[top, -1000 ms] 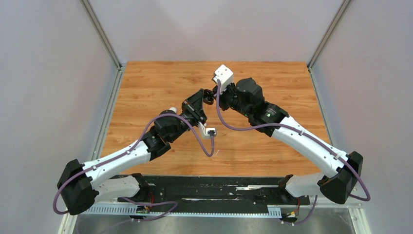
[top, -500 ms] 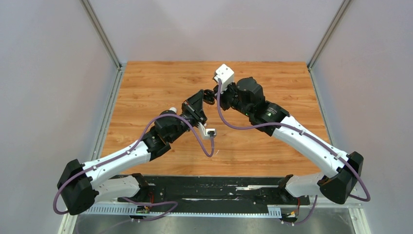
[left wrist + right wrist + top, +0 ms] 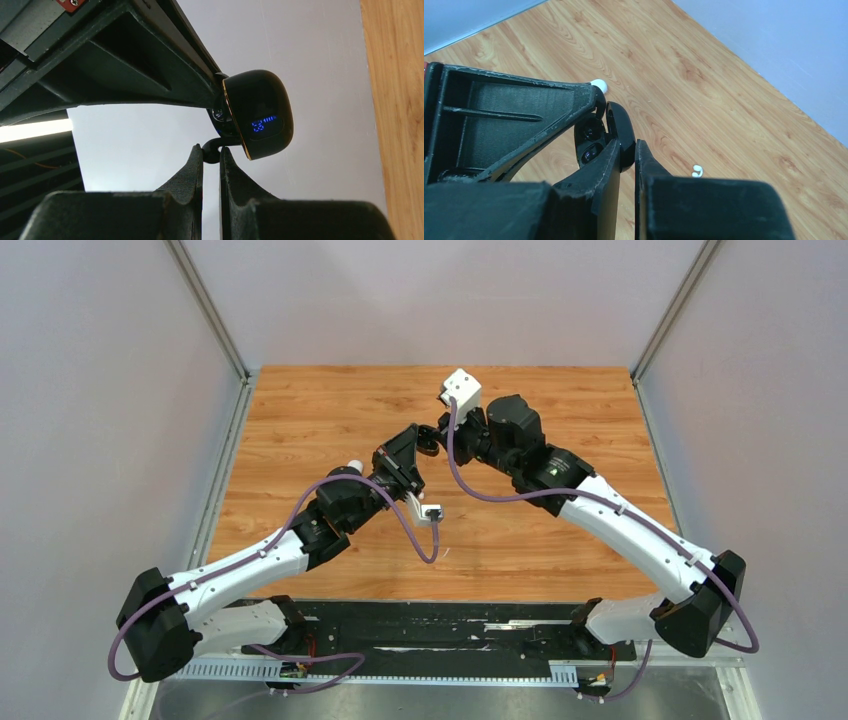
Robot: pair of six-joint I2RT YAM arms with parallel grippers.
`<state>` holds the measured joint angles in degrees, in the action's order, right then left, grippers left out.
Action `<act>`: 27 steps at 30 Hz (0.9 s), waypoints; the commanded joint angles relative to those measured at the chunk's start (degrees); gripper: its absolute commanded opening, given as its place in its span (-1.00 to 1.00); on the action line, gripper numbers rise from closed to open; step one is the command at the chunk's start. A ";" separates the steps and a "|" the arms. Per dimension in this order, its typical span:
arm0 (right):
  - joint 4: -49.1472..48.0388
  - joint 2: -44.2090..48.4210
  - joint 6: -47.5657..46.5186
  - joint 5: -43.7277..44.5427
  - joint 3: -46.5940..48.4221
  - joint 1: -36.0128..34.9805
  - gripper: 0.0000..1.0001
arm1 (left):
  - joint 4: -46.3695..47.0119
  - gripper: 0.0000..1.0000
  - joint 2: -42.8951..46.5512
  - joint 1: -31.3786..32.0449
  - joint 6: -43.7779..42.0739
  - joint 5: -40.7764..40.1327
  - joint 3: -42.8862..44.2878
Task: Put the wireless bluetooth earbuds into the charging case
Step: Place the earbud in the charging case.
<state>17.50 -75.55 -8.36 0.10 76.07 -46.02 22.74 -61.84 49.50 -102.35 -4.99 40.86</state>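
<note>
1. The left gripper (image 3: 211,152) reaches in from the near left corner of the bench (image 3: 300,410). Its jaws are almost fully closed, pinching the thin stem of a black earbud (image 3: 214,146).
2. The earbud's long axis runs from those fingertips up toward the charging case (image 3: 260,112), and its head lies at the case's open side.
3. The black, gold-rimmed case hangs in the air over the middle of the bench, nearer the far edge. Its rim is roughly upright, and a blue lit display faces the left wrist.
4. The right gripper (image 3: 626,145) is clamped narrowly on the case's shell, and its finger crowds the opening.
5. A white earbud (image 3: 696,171) lies on the wood, well apart from the case. A small white rounded thing (image 3: 599,85) peeks from behind the left gripper.
</note>
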 commanded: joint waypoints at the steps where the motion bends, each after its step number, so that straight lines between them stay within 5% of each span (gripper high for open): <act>1: -1.81 0.04 2.41 -2.57 3.85 0.18 -1.00 | -0.07 -1.00 0.62 0.00 -1.48 1.20 -0.67; 27: -0.50 -1.24 3.81 -4.56 5.21 2.25 -1.00 | 4.70 -1.00 -0.46 0.05 -3.31 1.39 0.10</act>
<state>19.66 -76.86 -4.78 -3.38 78.41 -44.05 23.44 -61.91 49.47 -104.36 -4.54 40.60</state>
